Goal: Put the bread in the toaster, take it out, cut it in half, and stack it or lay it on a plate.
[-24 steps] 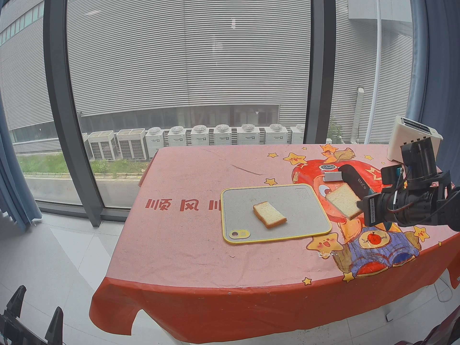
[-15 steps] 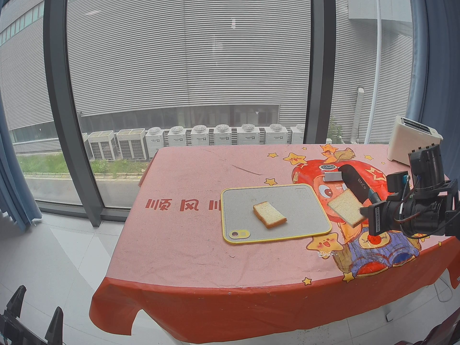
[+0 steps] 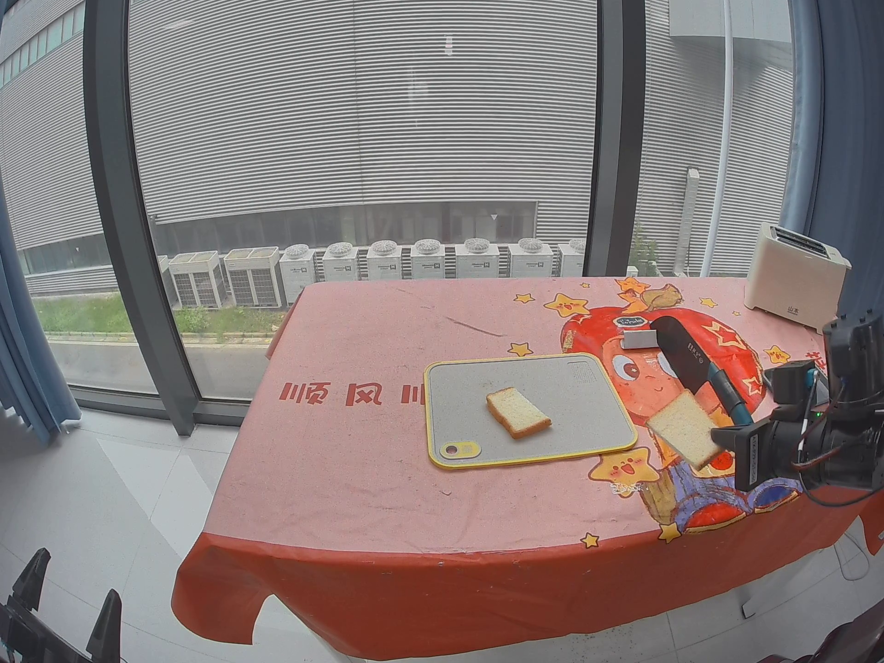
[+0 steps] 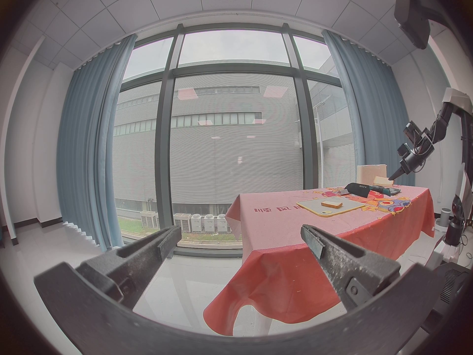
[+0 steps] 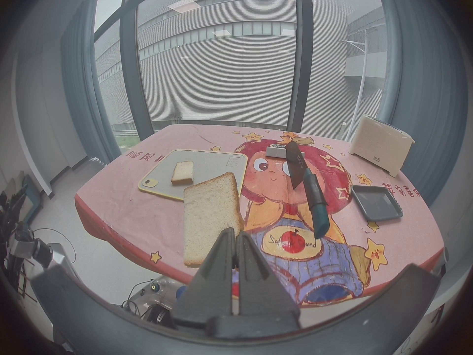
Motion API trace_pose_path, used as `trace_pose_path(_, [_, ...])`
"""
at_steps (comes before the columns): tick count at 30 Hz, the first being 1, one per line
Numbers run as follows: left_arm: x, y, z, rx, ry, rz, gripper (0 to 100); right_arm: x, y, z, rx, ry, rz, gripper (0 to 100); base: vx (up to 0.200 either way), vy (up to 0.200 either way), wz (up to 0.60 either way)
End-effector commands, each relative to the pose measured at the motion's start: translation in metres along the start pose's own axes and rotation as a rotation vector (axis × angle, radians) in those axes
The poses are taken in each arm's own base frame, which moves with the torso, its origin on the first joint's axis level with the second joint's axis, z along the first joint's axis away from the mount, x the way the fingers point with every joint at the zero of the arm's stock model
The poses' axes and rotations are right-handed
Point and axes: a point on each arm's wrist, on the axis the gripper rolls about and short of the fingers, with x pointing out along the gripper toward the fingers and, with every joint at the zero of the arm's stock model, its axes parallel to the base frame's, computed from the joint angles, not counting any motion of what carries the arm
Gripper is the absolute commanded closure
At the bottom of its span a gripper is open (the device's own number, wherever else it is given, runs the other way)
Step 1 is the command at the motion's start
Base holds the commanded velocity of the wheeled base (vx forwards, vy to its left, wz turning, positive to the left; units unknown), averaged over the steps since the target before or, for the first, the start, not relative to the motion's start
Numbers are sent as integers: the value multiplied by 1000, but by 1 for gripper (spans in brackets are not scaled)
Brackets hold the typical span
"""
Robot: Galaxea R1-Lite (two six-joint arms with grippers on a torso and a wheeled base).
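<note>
My right gripper (image 3: 727, 439) is shut on one edge of a whole bread slice (image 3: 686, 428), holding it tilted in the air over the table's front right part. In the right wrist view the slice (image 5: 209, 218) stands just ahead of the closed fingertips of that gripper (image 5: 235, 237). A smaller piece of bread (image 3: 518, 412) lies on the grey cutting board (image 3: 571, 398). The cream toaster (image 3: 795, 273) stands at the far right corner. A dark knife (image 3: 700, 366) lies between board and toaster. My left gripper (image 4: 236, 247) hangs open, low and well off the table's left side.
A dark square plate (image 5: 377, 203) sits on the cloth near the toaster (image 5: 382, 145). A small grey block (image 3: 637, 338) lies by the knife's blade. The table is covered by a red printed cloth (image 3: 368, 471); large windows stand behind it.
My right gripper has carried the bread slice down and toward the table's front right, away from the toaster. The piece on the board has not moved.
</note>
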Motion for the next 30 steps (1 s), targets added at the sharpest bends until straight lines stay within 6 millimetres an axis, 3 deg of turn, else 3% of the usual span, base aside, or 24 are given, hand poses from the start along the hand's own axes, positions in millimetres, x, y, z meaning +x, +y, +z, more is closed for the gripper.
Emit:
trace_pose_path(1, [0, 0, -5, 0, 0, 0, 0, -12, -2, -13, -3, -7, 5, 100, 0, 0, 0])
trace_pose_path(30, [0, 0, -5, 0, 0, 0, 0, -23, 1, -29, -12, -89, 26, 100, 0, 0, 0])
